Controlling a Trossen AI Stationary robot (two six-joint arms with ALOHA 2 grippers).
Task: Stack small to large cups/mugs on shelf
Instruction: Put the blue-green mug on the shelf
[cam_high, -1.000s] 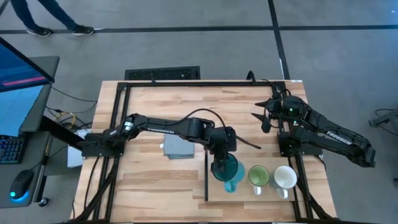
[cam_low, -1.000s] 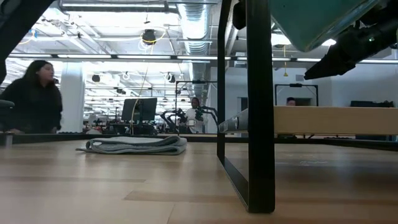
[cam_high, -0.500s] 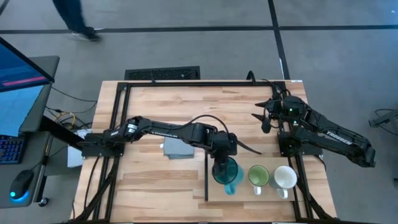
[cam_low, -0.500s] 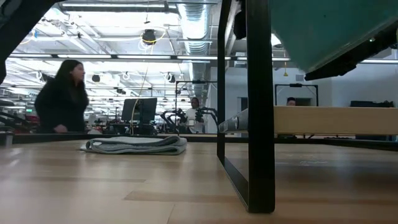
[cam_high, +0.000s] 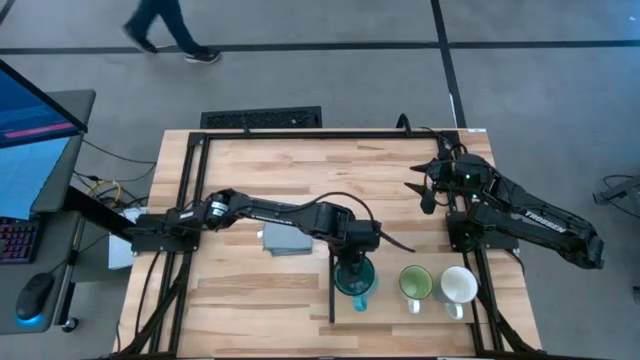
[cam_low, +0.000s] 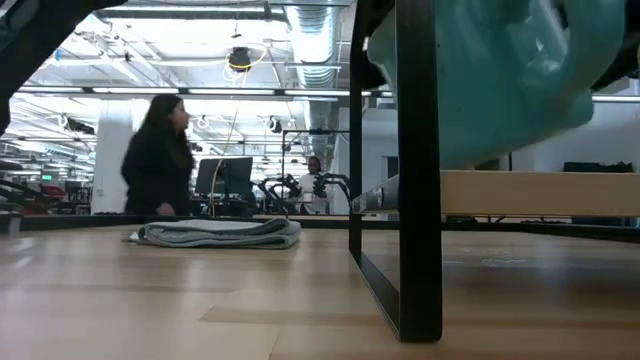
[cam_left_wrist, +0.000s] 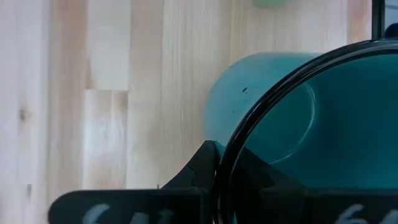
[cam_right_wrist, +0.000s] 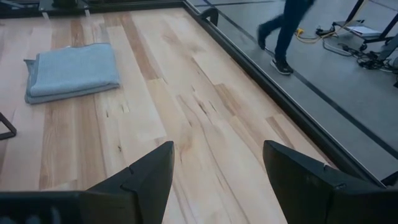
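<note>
The teal mug (cam_high: 356, 278) is at the left end of the light wood shelf (cam_high: 400, 305), beside its black strip (cam_high: 331, 285). In the low view the teal mug (cam_low: 500, 80) is low over the shelf top (cam_low: 530, 190); I cannot tell whether it touches. The light green mug (cam_high: 415, 283) and the white mug (cam_high: 458, 286) stand upright on the shelf to its right. My left gripper (cam_high: 350, 262) is shut on the teal mug. My right gripper (cam_high: 422, 190) is open and empty over the table's far right. My left gripper holds the teal mug by its rim (cam_left_wrist: 249, 118), coming from above and pointing down. One finger (cam_left_wrist: 202, 168) lies against the outer wall; the other is inside the mug. The mug hangs mouth up, its handle (cam_high: 362, 300) toward the near edge.
A folded grey cloth (cam_high: 285, 238) lies on the table left of the shelf; it also shows in the right wrist view (cam_right_wrist: 71, 70). The shelf stands raised on black legs (cam_low: 415, 200). A person (cam_low: 160, 150) walks past beyond the table's far edge.
My left gripper has come down and a little toward the table's near edge with the teal mug, which now sits much lower, just over the shelf's left end. The person behind the table has walked across.
</note>
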